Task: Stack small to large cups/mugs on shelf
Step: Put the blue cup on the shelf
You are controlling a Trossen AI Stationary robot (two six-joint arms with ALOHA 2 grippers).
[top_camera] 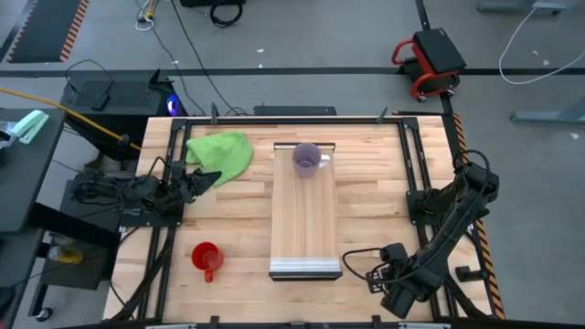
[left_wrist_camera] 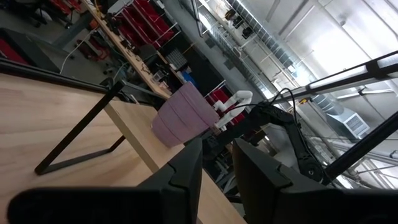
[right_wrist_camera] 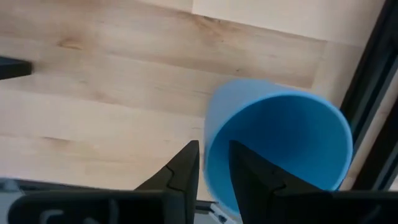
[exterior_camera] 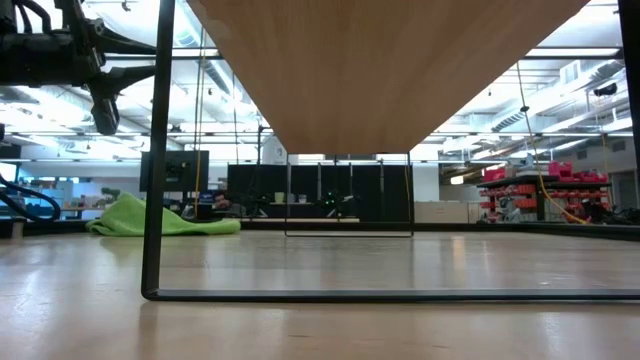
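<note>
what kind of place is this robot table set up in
Most likely a robotics lab or industrial workshop. Cables trail across a bare grey floor beside the wooden table, red storage bins fill racks in the background, and exposed ceiling ducts run overhead.

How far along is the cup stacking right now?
Done: purple mug stands on the shelf. In hand: the right gripper straddles the blue cup's rim, grip uncertain. Left: stacking the blue cup and the red mug, which sits on the table. Left gripper waits beside the green cloth.
</note>
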